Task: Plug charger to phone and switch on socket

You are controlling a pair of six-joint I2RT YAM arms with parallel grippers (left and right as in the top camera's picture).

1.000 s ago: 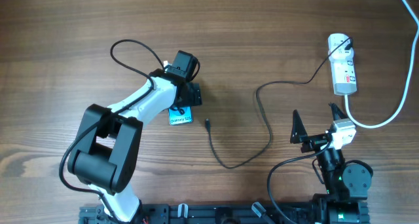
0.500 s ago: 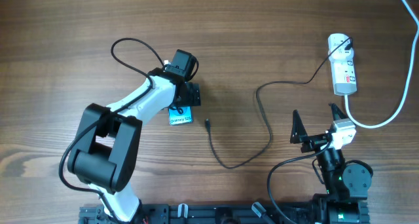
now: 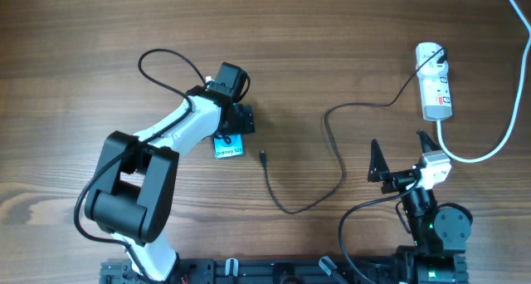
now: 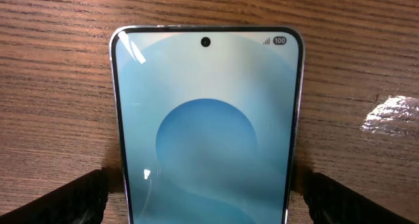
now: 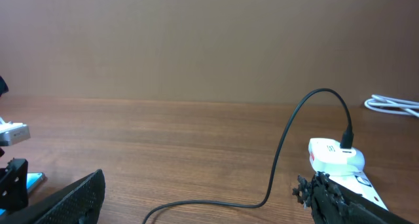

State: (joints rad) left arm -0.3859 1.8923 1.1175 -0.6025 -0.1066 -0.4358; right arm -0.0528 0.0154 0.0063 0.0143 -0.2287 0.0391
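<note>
A brown wood-grain table (image 3: 75,43) carries everything. The small flat phone with the turquoise screen (image 3: 229,147) lies left of centre, and the left fingers (image 3: 238,120) hang over it and hide most of it from above. Only the end with the line of small text shows. In the left wrist view the phone (image 4: 206,119) lies flat between the two black fingers (image 4: 59,198). They are spread wide, one on each side, with a strip of table between each finger and the phone's edge, so they grip nothing.

The thin black charger cable (image 3: 365,105) has its small plug tip (image 3: 262,158) on the table just right of the phone, not touching it, with bare wood between them. From there the cable loops toward the robot, then swings up and right to its black plug (image 3: 440,65), seated in the small white oblong power strip (image 3: 435,86) at the far right. A thick white cord (image 3: 477,158) runs from the strip's near end and curves off right.

The right fingers (image 3: 401,154) are raised well above the table near the robot's base, parted and empty, well apart from the strip. The right wrist view shows the strip (image 5: 337,155) just behind one finger (image 5: 347,201).
</note>
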